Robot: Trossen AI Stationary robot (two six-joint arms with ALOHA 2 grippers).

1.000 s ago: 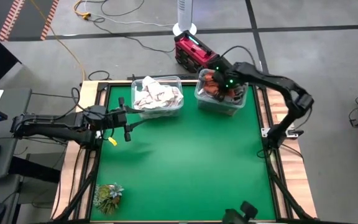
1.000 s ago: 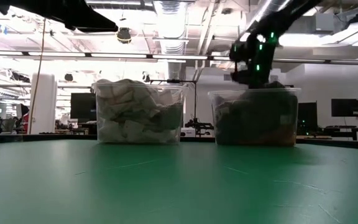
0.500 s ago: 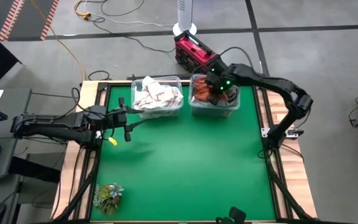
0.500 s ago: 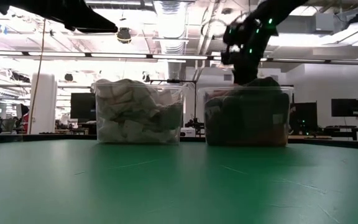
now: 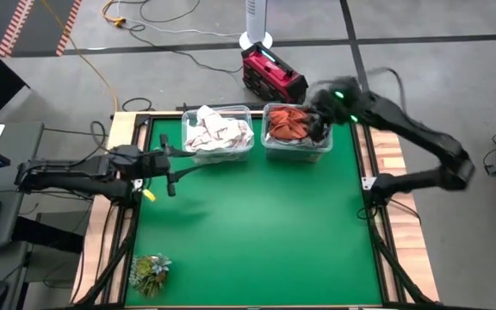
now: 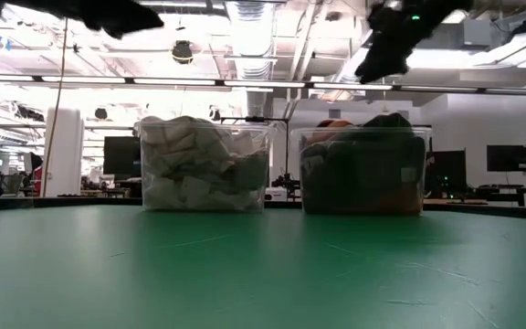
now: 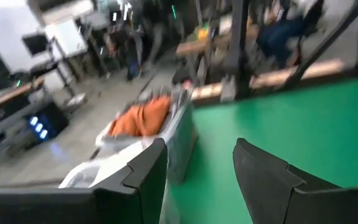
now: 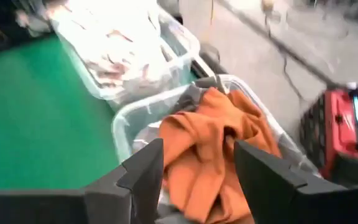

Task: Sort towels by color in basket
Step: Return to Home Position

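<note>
Nearest me, at the lower left of the high view, the small green plant (image 5: 150,274) sits where it sat a second ago. Further in, at mid-left, the left gripper (image 5: 169,165) hovers over the green table (image 5: 257,224), its fingers spread and empty, drawn back only a touch.

Along the table's far edge stand the two clear bins, just beside each other. The left bin (image 5: 185,129) holds the white towels (image 5: 218,129). The right bin (image 5: 327,148) holds the orange towel (image 5: 288,123) on top of dark towels (image 6: 363,174). A second ago this bin stood further to the right; now it is nearer its neighbour.

The right gripper (image 8: 199,149) was down in that bin; now it has risen clear to the top of the low view, released, fingers apart with nothing between them. Its elbow has swung out to the right.
</note>
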